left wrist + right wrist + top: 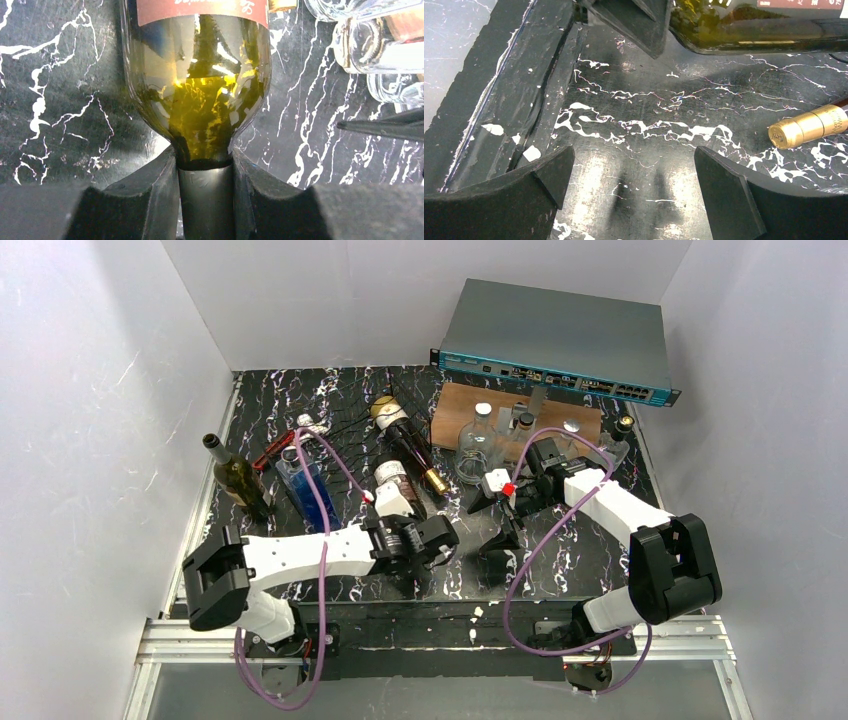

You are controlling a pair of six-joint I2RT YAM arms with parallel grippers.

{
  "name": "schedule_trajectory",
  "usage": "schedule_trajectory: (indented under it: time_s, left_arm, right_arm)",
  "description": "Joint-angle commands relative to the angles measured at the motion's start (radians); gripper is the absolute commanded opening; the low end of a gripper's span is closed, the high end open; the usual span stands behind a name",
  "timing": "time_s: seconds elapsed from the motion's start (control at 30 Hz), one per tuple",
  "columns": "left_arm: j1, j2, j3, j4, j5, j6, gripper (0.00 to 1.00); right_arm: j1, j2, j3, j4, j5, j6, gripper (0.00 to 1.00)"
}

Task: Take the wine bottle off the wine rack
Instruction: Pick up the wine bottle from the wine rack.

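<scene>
A green wine bottle [396, 495] with a red and white label lies on the black marbled table, its base pointing toward the black wire wine rack [342, 428]. My left gripper [408, 536] is shut on its dark foil neck. In the left wrist view the jaws [205, 172] press both sides of the neck just below the bottle's shoulder [200, 90]. A second bottle with a gold foil neck [410, 445] lies slanted at the rack's right side. My right gripper [490, 523] hovers open over bare table to the right, empty [631, 170]. The gold neck [809, 127] shows at its right.
An upright green bottle [235, 478] and a blue bottle [300, 485] stand at the left. A brown wooden board [455, 405] at the back right carries clear glass bottles [480, 432]. A grey network switch [560, 340] leans on the back wall. White walls enclose the table.
</scene>
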Motion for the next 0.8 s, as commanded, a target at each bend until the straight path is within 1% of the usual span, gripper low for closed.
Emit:
schedule_trajectory:
  time_s: [0.0, 0.3, 0.47, 0.77]
  left_arm:
    - [-0.029, -0.099, -0.023, -0.025, -0.108, -0.055, 0.00]
    - [-0.075, -0.203, -0.088, -0.056, -0.032, -0.082, 0.00]
    - [-0.087, -0.270, -0.109, -0.066, 0.023, -0.059, 0.00]
    - [-0.094, -0.343, -0.137, -0.082, 0.143, -0.010, 0.00]
  right_arm:
    - [-0.004, 0.012, 0.026, -0.018, -0.001, -0.023, 1.00]
    - [-0.004, 0.015, 0.023, -0.016, 0.004, -0.023, 1.00]
    - [-0.004, 0.015, 0.022, -0.015, 0.004, -0.025, 1.00]
    - [-0.004, 0.014, 0.019, -0.014, 0.002, -0.030, 1.00]
